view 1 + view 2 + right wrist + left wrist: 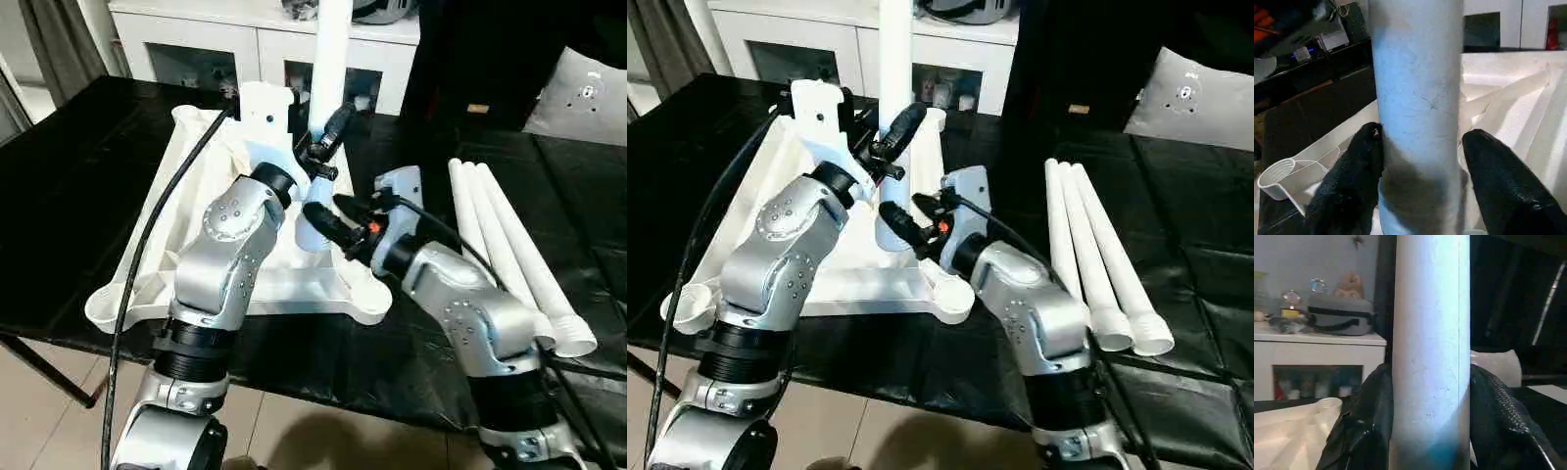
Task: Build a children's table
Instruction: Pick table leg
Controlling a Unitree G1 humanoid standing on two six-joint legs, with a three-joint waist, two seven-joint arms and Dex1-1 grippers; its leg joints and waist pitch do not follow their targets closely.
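On the black-covered table point(78, 176), the white tabletop point(186, 225) lies underside up, partly masked by the silver forearms. An upright leg point(330, 59), its upper end cut off by the frame, is clasped by the left gripper point(1431, 431). The right gripper point(1422, 176) straddles its base; contact of its far finger is unclear. Three spare legs point(1097, 264) lie alongside.

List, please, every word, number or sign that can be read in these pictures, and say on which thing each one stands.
No text can be read anywhere.
Grey cushion: a small round mark, too small to read.
Dark surface behind the table: a small tan tag, too small to read.
Right gripper: an orange spot by its base, no letters seen.
Upright leg, table top, three spare legs: plain white, no marks.
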